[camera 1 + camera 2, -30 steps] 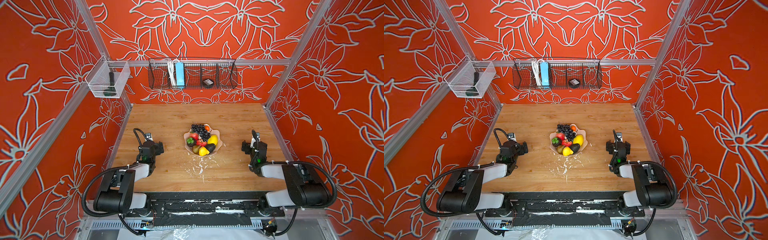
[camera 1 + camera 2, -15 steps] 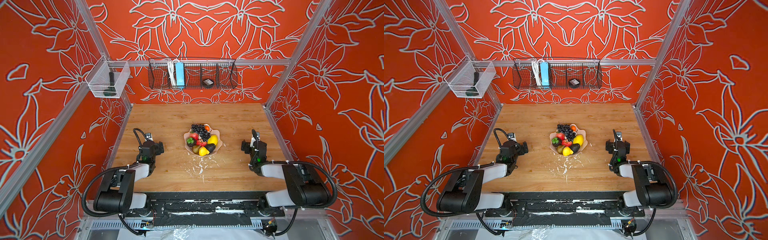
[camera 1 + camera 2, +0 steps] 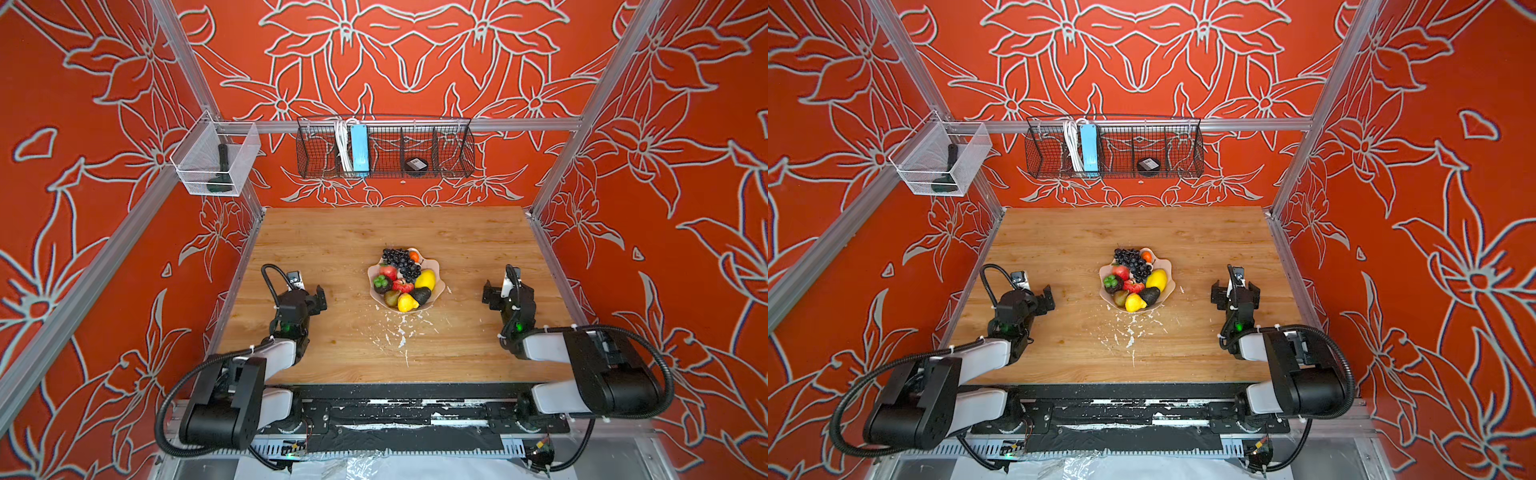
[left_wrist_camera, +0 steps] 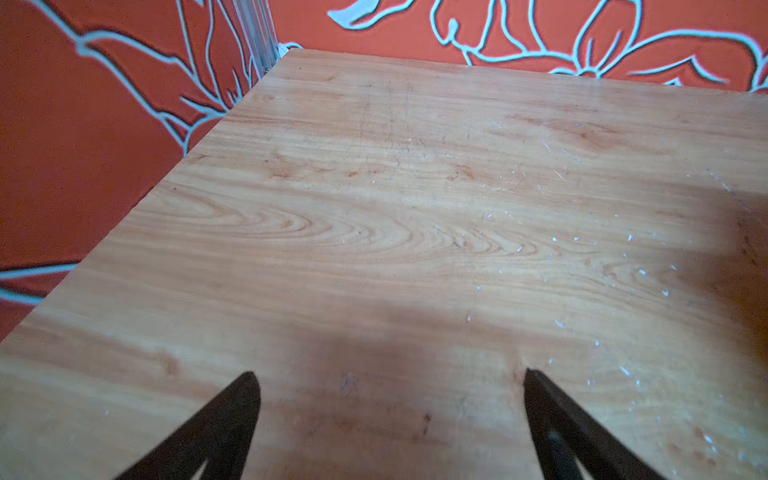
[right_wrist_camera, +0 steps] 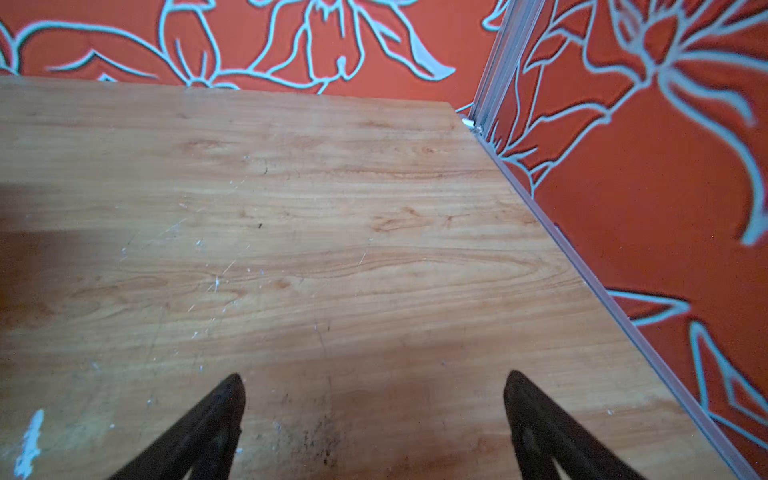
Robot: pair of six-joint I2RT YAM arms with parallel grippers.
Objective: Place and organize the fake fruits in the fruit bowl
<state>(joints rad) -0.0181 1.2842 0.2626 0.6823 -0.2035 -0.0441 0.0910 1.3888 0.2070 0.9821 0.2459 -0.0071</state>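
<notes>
Bright and evenly lit from above in both top views, with only faint soft shadows beside the fruit bowl (image 3: 432, 264) and under the arms (image 3: 282, 349). Crisp at centre of frame; bowed rails (image 3: 415, 124) and colour fringing on the walls (image 3: 83, 124) toward left and right edges. Softer through the wrist cameras: black fingertips (image 4: 224, 424) out of focus, a broad dim shadow on the table (image 4: 374, 208) just ahead — wall pattern still clearly legible.

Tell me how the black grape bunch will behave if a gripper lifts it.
The grape bunch looks like many small beads clustered together, so it would probably flex or dangle rather than lift stiffly. It sits at the fruit bowl's far rim, so a push might spill it out. Being lumpy, it seems unlikely to roll.
</notes>
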